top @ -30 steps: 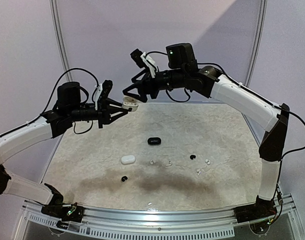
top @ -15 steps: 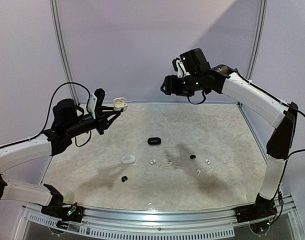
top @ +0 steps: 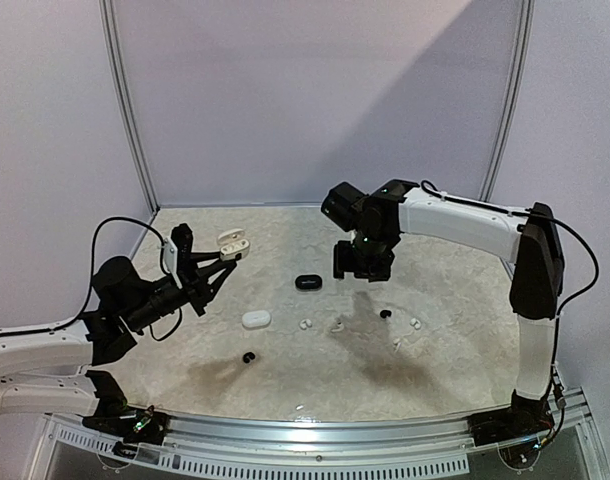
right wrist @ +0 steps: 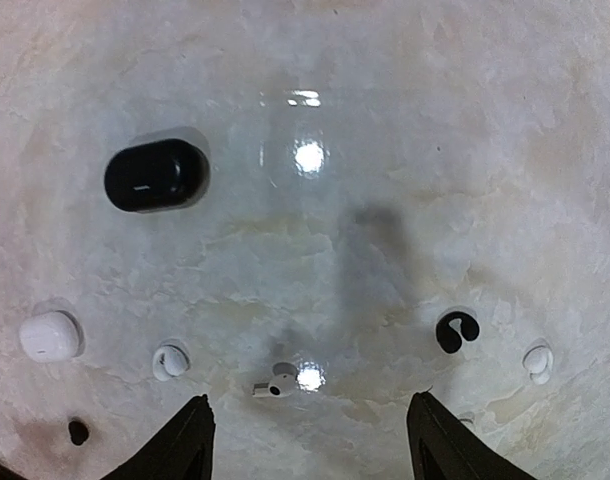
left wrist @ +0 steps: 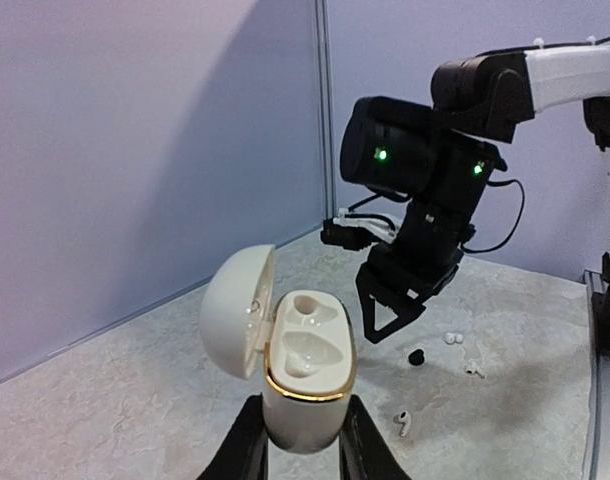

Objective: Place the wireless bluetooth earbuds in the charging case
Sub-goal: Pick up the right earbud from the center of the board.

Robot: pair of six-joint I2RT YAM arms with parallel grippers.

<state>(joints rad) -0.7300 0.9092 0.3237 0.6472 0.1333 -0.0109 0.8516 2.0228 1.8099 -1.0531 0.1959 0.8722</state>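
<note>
My left gripper (top: 217, 262) is shut on an open white charging case with a gold rim (top: 233, 243), held up over the table's left side. In the left wrist view the case (left wrist: 303, 370) stands upright between the fingers (left wrist: 247, 450), its lid (left wrist: 235, 310) swung left and both sockets empty. My right gripper (top: 363, 264) is open and empty, pointing down over the table's middle. Its wrist view (right wrist: 310, 440) shows a stemmed white earbud (right wrist: 278, 385) below it, a white bud (right wrist: 170, 360) to the left, and a black bud (right wrist: 456, 331) and a white bud (right wrist: 537, 361) to the right.
A closed black case (top: 308, 282) lies mid-table and a closed white case (top: 256, 319) near it. Another black earbud (top: 249, 357) lies toward the front and a white one (top: 396, 343) to the right. Walls stand along the back and sides.
My right arm has swung down from high at the back to hover over the earbuds, pointing down. My left arm has dropped and drawn back to the left with the open case.
</note>
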